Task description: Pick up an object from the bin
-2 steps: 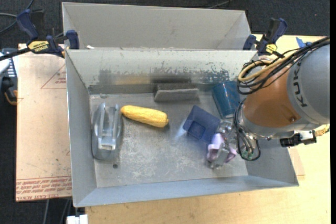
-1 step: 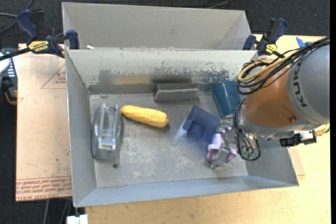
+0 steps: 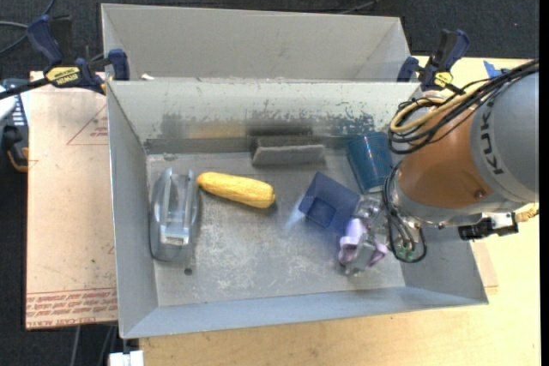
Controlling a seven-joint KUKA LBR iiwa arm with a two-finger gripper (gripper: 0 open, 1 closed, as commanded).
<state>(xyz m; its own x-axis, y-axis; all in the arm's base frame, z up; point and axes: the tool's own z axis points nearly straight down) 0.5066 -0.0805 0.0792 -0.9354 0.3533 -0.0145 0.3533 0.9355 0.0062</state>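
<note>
In the bin's [image 3: 129, 184] near right corner, the gripper [image 3: 360, 251] is at a small purple thing [image 3: 352, 231], right of a blue open box [image 3: 324, 203]. Whether it grasps, I cannot tell.

In the bin [image 3: 129, 210], the claw [image 3: 360, 249] at right front beside a blue scoop [image 3: 324, 203]; yellow corn cob [image 3: 236, 189] mid-floor.

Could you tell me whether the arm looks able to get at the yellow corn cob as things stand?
Probably yes: the yellow corn cob lies alone on the bin floor, nothing on it, and only the blue scoop sits between it and the gripper.
</note>
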